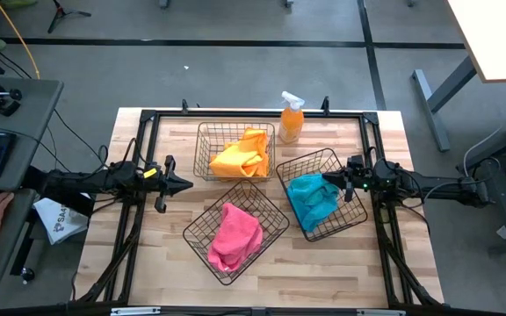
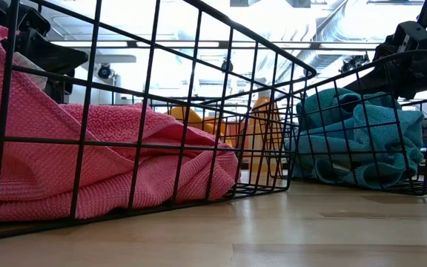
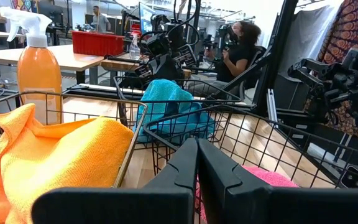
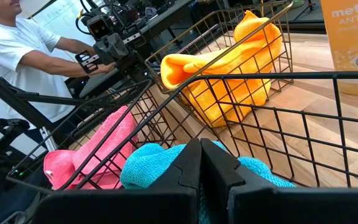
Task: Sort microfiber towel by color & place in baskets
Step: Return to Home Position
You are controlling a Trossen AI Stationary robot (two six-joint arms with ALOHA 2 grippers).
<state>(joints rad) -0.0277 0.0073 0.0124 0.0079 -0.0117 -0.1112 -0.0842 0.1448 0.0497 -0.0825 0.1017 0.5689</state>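
Yellow-orange towel (image 1: 242, 154) lies in the rear basket (image 1: 202, 147). Pink towel (image 1: 235, 235), lengthwise roughly front-to-back, lies in the diagonal front basket (image 1: 188, 231). Teal towel (image 1: 313, 198) is in the right basket (image 1: 338, 227). Left end effector (image 1: 185, 184) and right end effector (image 1: 328, 179) are clenched, empty and pointing inward.

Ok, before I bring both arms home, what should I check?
1. Yellow cloth in back basket: ok.
2. Pink cloth in front basket: ok.
3. Blue cloth in right basket: ok.
4. Left hand shut, empty, beside the baskets: ok.
5. Right hand shut, nothing pinched: ok.
6. Right hand clear of right basket: not ok, it hangs over the blue cloth; lift first.
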